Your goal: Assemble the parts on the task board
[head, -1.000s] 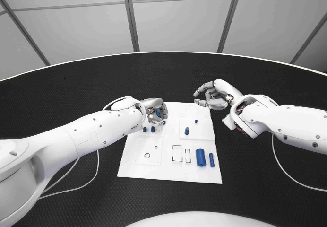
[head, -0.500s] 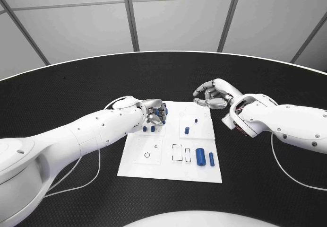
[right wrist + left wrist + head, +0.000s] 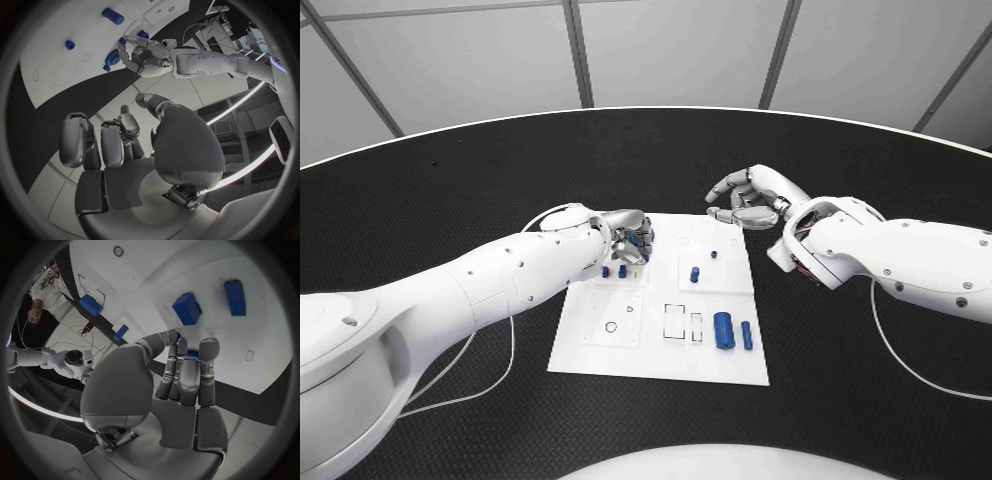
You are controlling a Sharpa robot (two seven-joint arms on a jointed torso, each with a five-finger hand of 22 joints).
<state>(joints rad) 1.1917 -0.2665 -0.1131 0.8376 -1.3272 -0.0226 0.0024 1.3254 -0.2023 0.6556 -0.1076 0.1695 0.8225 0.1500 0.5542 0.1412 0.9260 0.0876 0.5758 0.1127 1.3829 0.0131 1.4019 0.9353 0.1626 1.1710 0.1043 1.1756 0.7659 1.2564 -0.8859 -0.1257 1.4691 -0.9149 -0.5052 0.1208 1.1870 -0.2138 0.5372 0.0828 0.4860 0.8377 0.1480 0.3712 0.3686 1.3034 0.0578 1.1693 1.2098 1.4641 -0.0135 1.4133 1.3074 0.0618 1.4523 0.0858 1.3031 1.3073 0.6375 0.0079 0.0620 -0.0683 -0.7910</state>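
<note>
— Left hand [image 3: 629,236]: how is it placed?
— It is held over the task board's [image 3: 661,355] far left part, fingers pressed together on a small blue part [image 3: 643,240].
— And the right hand [image 3: 750,198]?
— It is kept above the table [image 3: 444,200] beyond the board's far right corner, fingers curled, nothing held. Two blue cylinders [image 3: 724,330] are seen lying near the board's right edge.

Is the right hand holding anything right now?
No. The right hand hovers past the board's far right corner, and the right wrist view shows its fingers curled in with nothing between them.
</note>
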